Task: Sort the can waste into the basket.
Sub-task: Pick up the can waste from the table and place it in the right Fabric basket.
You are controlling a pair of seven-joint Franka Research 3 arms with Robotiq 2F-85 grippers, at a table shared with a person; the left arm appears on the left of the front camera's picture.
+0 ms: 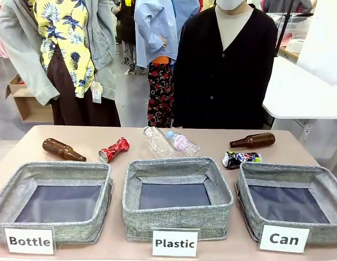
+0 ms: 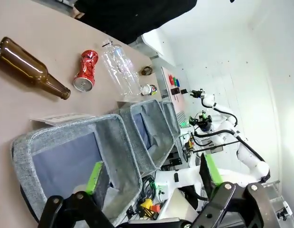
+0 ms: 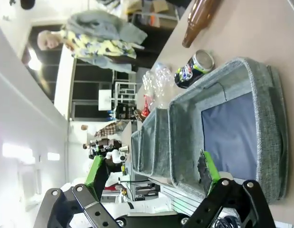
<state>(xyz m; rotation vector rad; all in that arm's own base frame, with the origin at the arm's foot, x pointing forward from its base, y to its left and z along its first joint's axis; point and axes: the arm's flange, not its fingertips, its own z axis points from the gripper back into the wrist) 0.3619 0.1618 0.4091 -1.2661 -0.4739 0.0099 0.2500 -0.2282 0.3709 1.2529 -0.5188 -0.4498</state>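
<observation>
Grey woven fabric forms three soft-walled rectangular baskets in a row on the smooth beige tabletop (image 1: 26, 144). Each has a flat dark bottom and a white card in front. The Can basket (image 1: 247, 204) sits at the right end, with its label (image 1: 284, 238) propped against the front wall. Both cans lie outside it on the tabletop.

The dark can (image 1: 240, 159) is crushed, with blue-red-white print and a silver top. It lies on its side just behind that basket's far left corner. The red can (image 1: 114, 149), shiny and pinched at the waist, lies well apart from it behind the Bottle basket (image 1: 10, 196). It is near a brown glass bottle (image 1: 63, 149) that lies on its side. A second brown bottle (image 1: 252, 141) lies just behind the dark can. Two clear, ribbed plastic bottles (image 1: 156, 140) lie behind the Plastic basket (image 1: 176, 215).

Left pincer (image 2: 153, 173) has its green pads (image 2: 94, 176) wide apart, with the Bottle basket ahead of them. Right pincer (image 3: 152, 172) is spread just as wide at the near end of the Can basket, and the dark can is beyond the far rim.
</observation>
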